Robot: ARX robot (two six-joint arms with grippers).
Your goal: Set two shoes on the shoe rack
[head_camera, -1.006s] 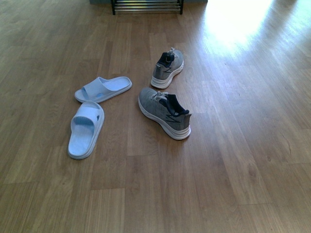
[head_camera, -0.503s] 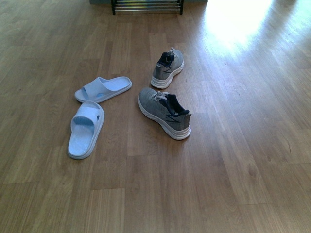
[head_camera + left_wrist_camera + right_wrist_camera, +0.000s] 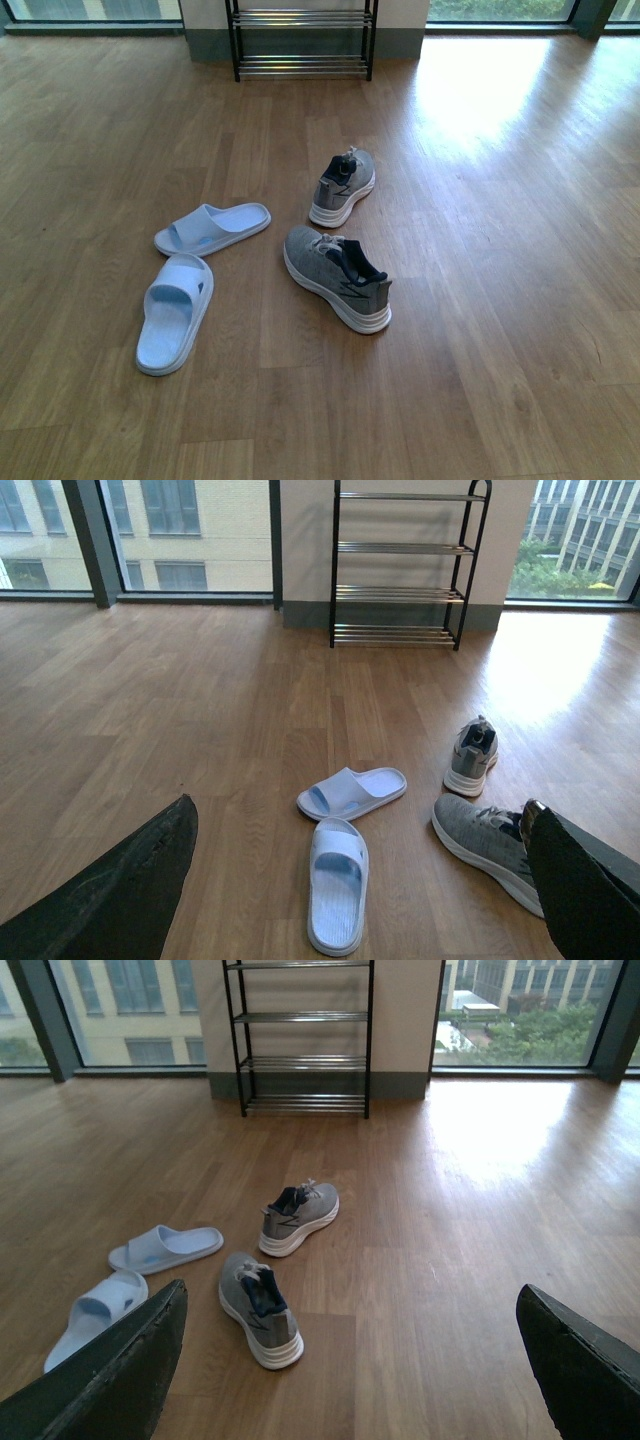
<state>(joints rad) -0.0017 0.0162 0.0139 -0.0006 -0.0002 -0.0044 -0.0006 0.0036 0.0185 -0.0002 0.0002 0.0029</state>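
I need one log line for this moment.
phase: pre-grasp; near sneaker: floor; far sneaker: floor; shoe rack: no shoes; left gripper: open, empty; right gripper: open, empty

City apartment-like room, wood-plank floor (image 3: 500, 300), floor-to-ceiling windows (image 3: 60, 540) onto buildings (image 3: 505, 978), shoe rack (image 3: 400, 594) by the wall (image 3: 305, 540)

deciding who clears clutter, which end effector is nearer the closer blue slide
Left, probably. The closer blue slide lies centred before the left end effector, but off to the left of the right end effector.
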